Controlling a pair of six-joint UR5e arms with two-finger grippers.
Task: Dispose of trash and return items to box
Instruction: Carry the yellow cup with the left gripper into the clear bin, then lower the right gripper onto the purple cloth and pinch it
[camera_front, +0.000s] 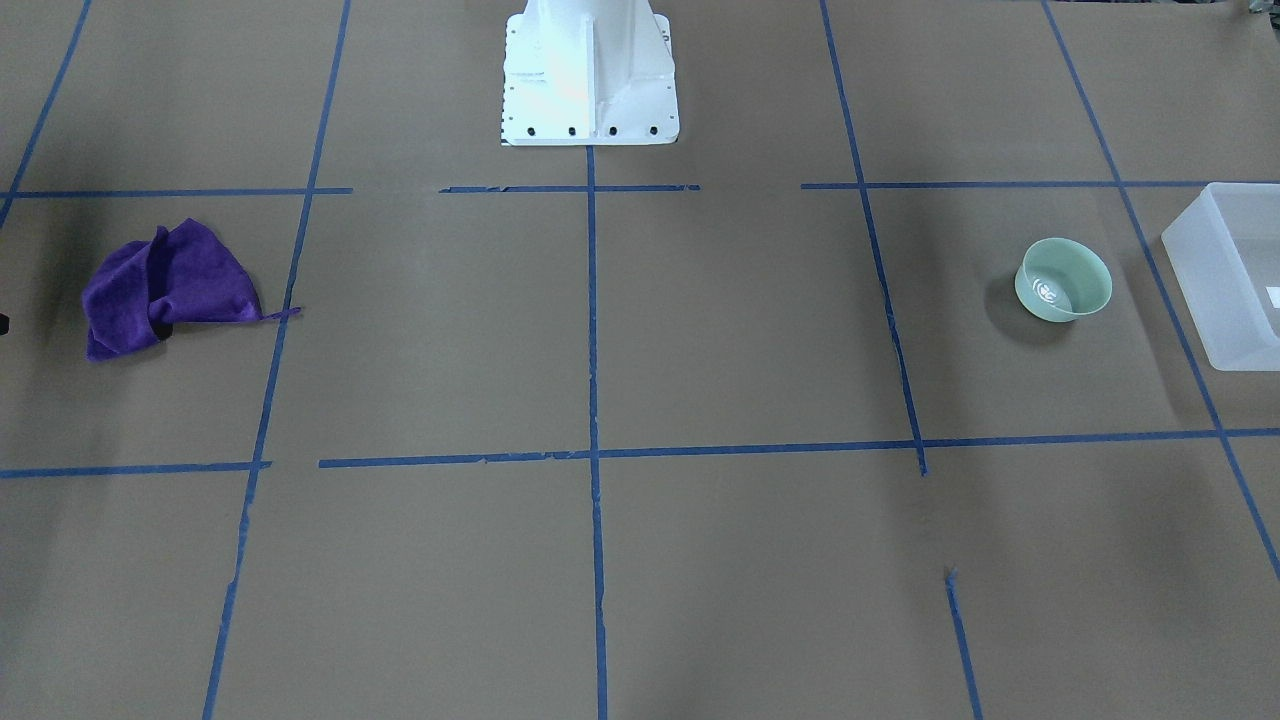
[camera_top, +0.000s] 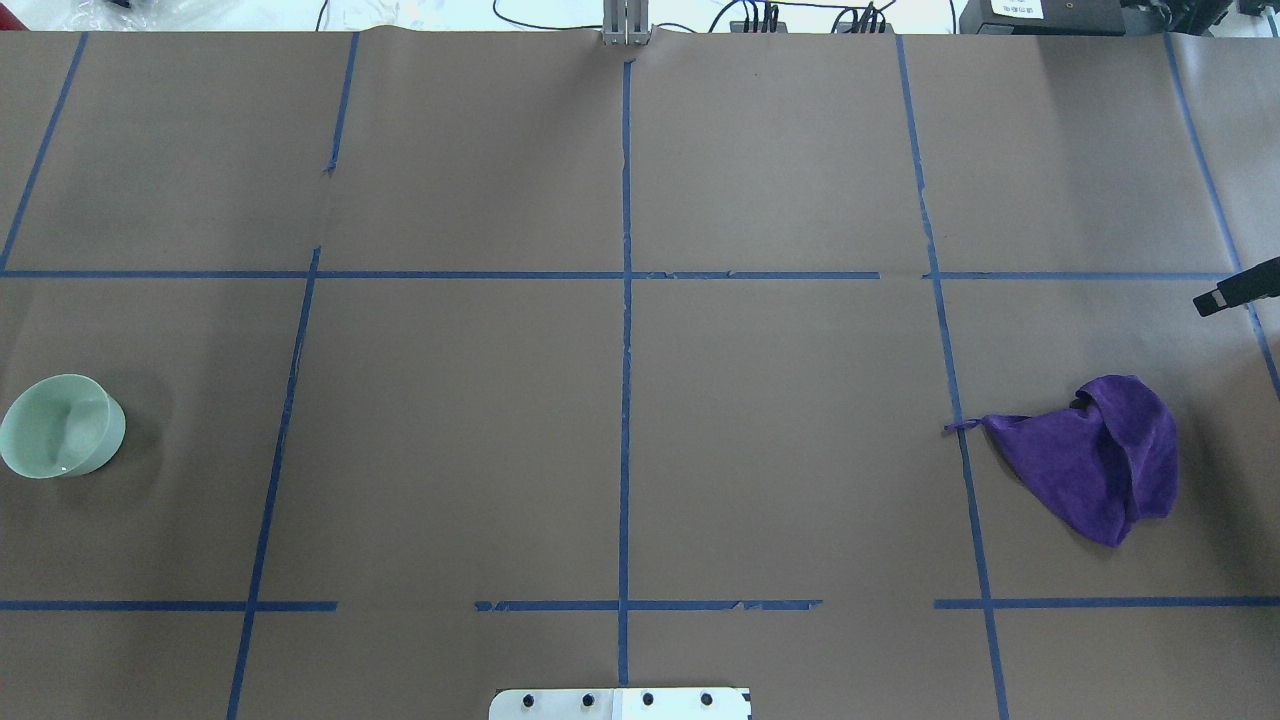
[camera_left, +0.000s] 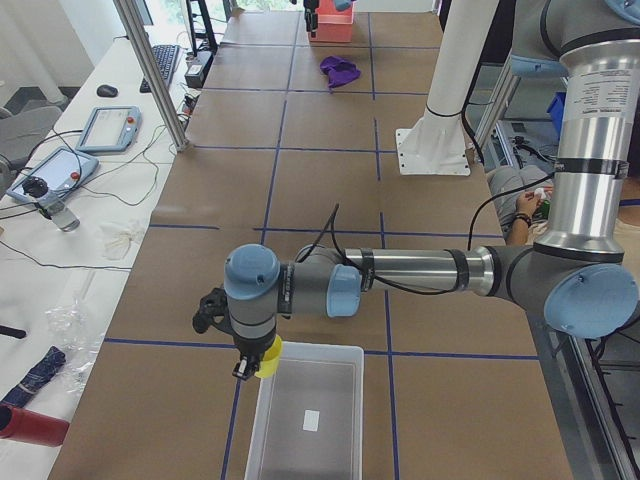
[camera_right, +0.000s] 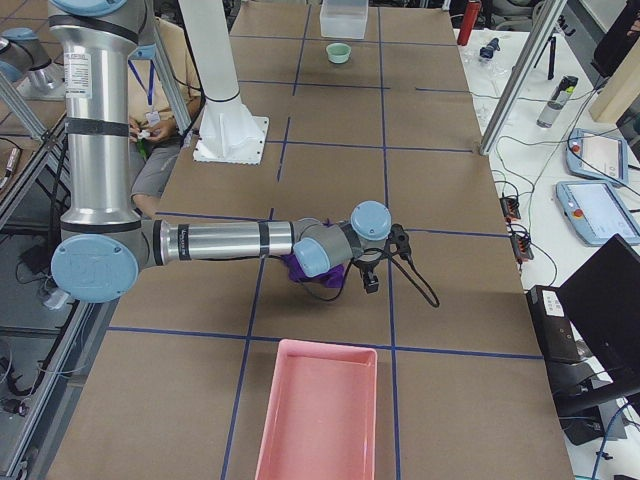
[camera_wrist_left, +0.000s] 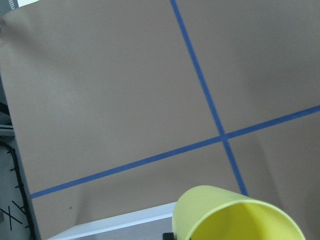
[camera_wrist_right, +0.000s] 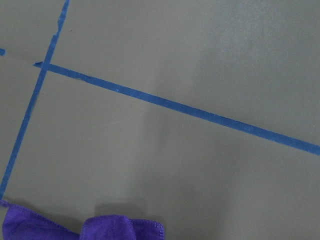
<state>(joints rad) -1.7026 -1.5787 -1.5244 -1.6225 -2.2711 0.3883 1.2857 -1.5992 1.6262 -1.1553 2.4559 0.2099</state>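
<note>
The yellow cup (camera_wrist_left: 235, 217) fills the bottom of the left wrist view, close to the camera, with the rim of the box (camera_wrist_left: 125, 222) below it. In the exterior left view my left gripper (camera_left: 250, 366) holds the cup (camera_left: 268, 358) over the far left corner of the frosted box (camera_left: 290, 400). The box (camera_front: 1215, 260) also shows at the right edge of the front view. My right gripper (camera_right: 370, 282) hovers beside a purple cloth (camera_right: 298, 268). I cannot tell whether it is open or shut. Only a dark part of it (camera_top: 1235, 290) shows overhead.
A pale green bowl (camera_front: 1063, 280) stands near the box and also shows overhead (camera_top: 60, 425). The purple cloth (camera_top: 1100, 455) lies crumpled on the robot's right side. A pink tray (camera_right: 318, 410) sits at the table's right end. Blue tape lines grid the brown table.
</note>
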